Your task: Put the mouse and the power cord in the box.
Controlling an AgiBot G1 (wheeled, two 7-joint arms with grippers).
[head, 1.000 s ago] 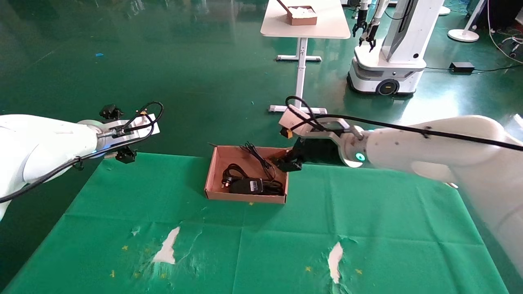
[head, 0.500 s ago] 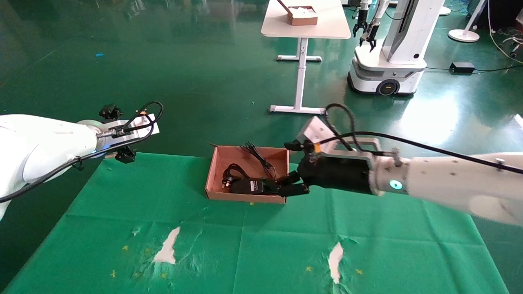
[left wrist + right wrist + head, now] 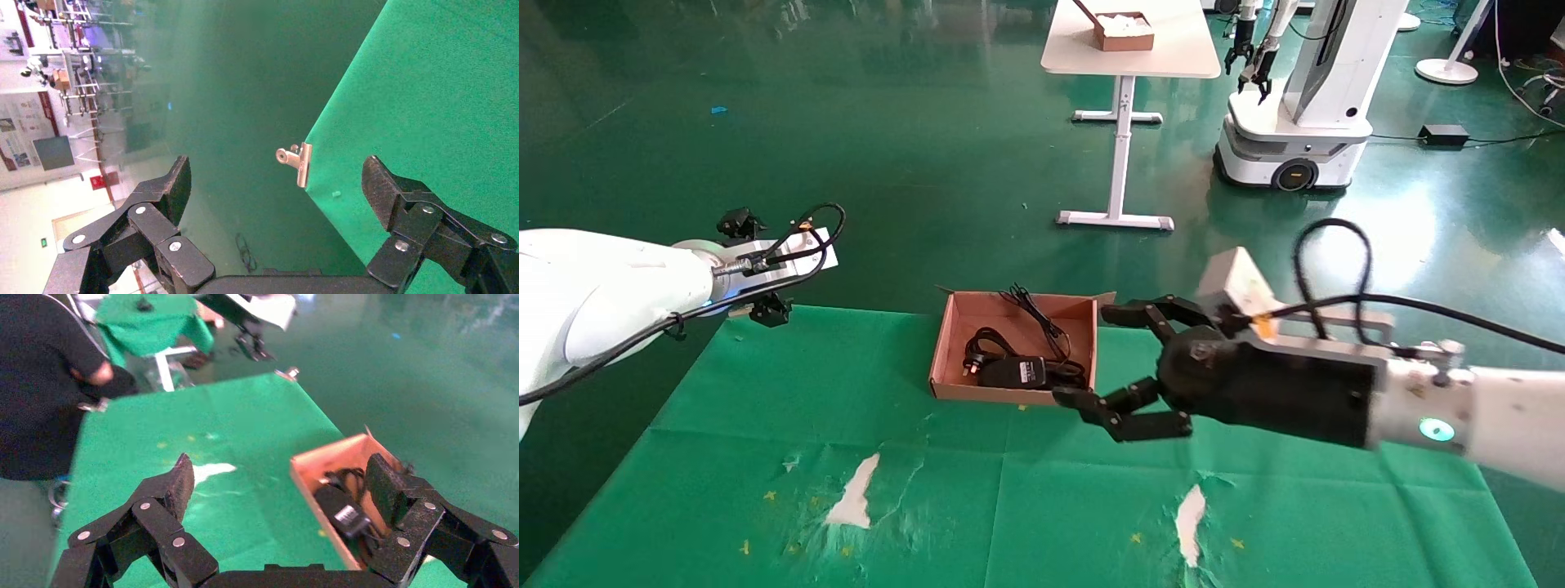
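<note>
The box (image 3: 940, 355) stands near the far edge of the green table. In it lies the mouse (image 3: 1012, 372), label side up, and its thin wire (image 3: 1032, 313) sticks up over the far wall. The power cord (image 3: 985, 337) is coiled beside the mouse, with its plug (image 3: 969, 364) by the left wall. My right gripper (image 3: 1091, 359) hovers open and empty just right of the box's near right corner. The right wrist view shows that gripper (image 3: 280, 478), the box (image 3: 306, 467), the mouse (image 3: 344, 512) and the cord (image 3: 343, 476). My left gripper (image 3: 754, 266) hangs open over the table's far left corner.
Torn white patches (image 3: 854, 494) (image 3: 1189, 510) mark the cloth near the front. A metal clip (image 3: 298, 162) grips the table corner. Beyond the table are a white table (image 3: 1128, 61) with a small brown box (image 3: 1124, 31) and another robot (image 3: 1295, 122). A person in black (image 3: 37, 386) stands beside the table.
My right gripper has swung from the box's far right corner toward the near side and out to the right, with its fingers spread wider. The left arm has not moved.
</note>
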